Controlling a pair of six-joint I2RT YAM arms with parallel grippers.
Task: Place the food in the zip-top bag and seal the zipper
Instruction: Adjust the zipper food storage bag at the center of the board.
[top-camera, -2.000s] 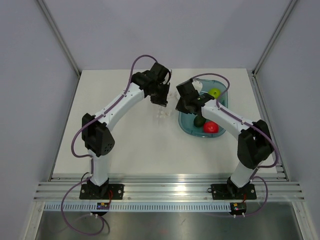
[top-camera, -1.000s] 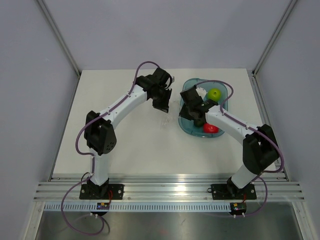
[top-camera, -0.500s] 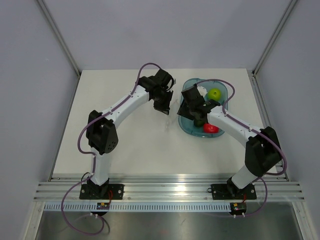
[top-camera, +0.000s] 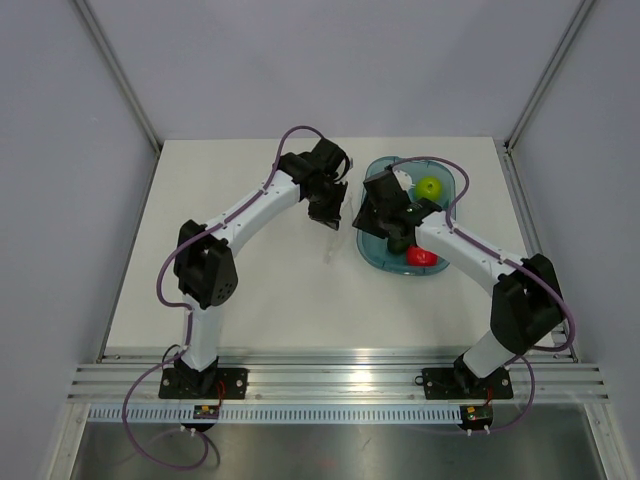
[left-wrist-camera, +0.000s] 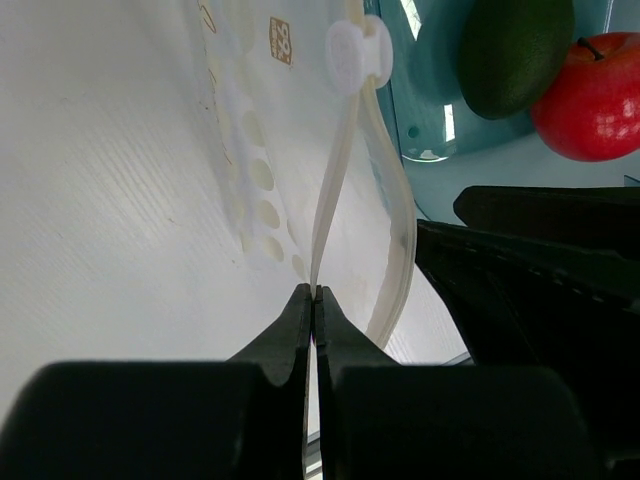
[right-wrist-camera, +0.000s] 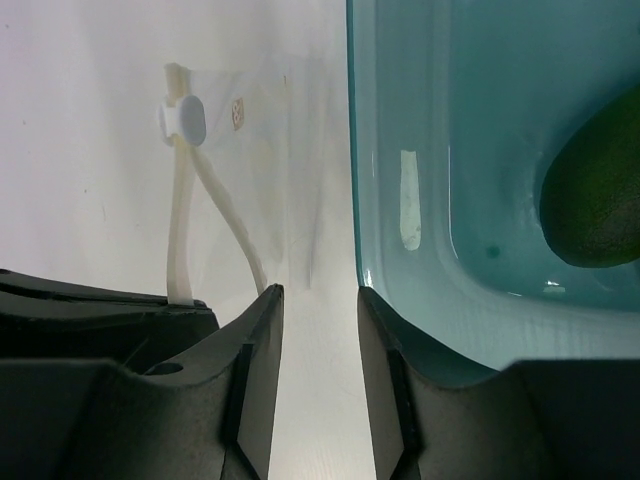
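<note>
My left gripper is shut on one lip of the zipper of the clear zip-top bag. The other lip bows away from it, so the mouth gapes. A white slider sits at the zipper's far end. The dark green food lies in the teal tray, beside a red apple. My right gripper is open with nothing between its jaws, standing over the table between the bag and the tray's rim. In the top view the two grippers are close together.
A lime-green apple lies at the back of the teal tray and the red apple at its front. The food is just right of my right fingers. Grey walls enclose the white table.
The right gripper's jaws have opened. Both wrists have stayed close together at the tray's left rim. The left gripper stays shut on the zipper lip.
</note>
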